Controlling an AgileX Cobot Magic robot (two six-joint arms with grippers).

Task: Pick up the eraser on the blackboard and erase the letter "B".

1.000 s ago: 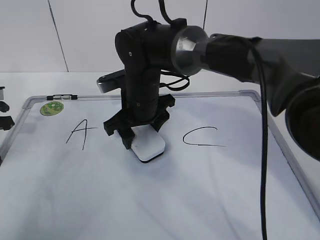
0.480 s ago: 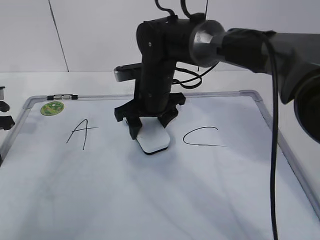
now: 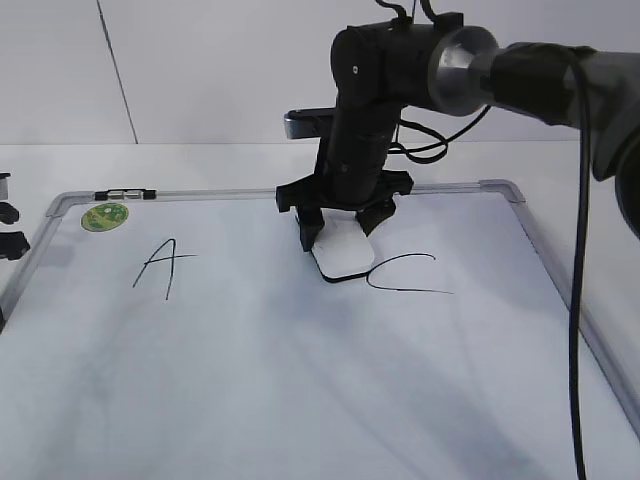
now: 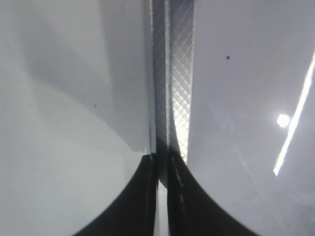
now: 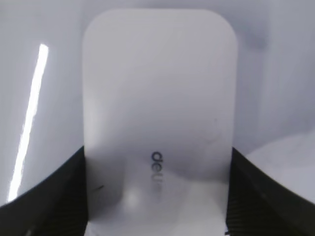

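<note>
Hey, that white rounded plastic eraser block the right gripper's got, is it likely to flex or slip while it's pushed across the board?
The white rounded plastic eraser block looks rigid, its edges straight between the right gripper fingers, so probably no flexing. Its glossy top suggests smooth sides, so it might slip. Flat and low, it is unlikely to tip.

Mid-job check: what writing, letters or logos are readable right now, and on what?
"A": black marker, on the blackboard, left.
"C": black marker, right of the eraser.
"deu", partly cut off: grey lettering on the eraser top.
Green sticker: print too small to read.
</note>
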